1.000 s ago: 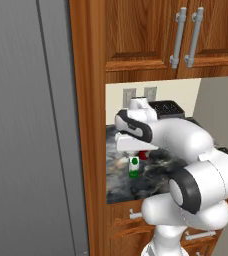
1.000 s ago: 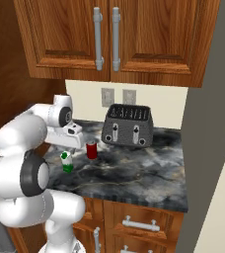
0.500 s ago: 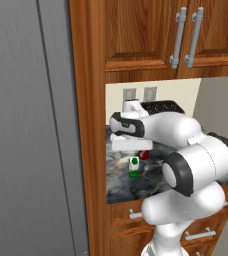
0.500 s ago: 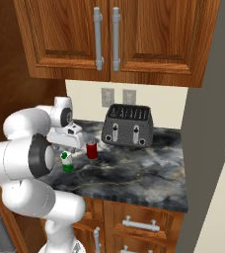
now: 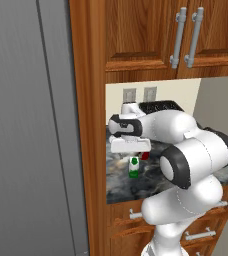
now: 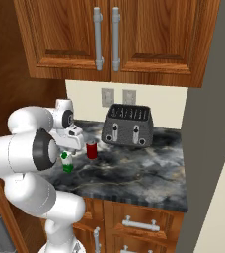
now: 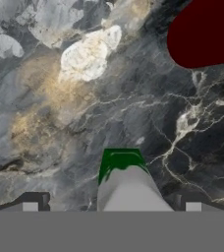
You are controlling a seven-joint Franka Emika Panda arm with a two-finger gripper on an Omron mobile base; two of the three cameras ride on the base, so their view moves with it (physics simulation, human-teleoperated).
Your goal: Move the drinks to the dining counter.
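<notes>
Boxy white carton (image 7: 126, 187), cylindrical red can (image 6: 92, 149) — veined marble worktop (image 6: 134, 168)

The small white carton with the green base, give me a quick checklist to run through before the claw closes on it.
1. Claw open: ok, both dark tips stand wide apart in the hand view.
2. Small white carton with green base between the tips: ok, it sits centred between them in the hand view.
3. Carton upright on the dark marbled worktop: ok.
4. Short red cylindrical can apart from the carton: ok, a gap of worktop shows between them.
5. Black toaster out of the way: ok, it stands farther back against the wall.
6. Claw low enough for a firm grip: cannot tell, though the carton's top shows below the hand in both base views.
</notes>
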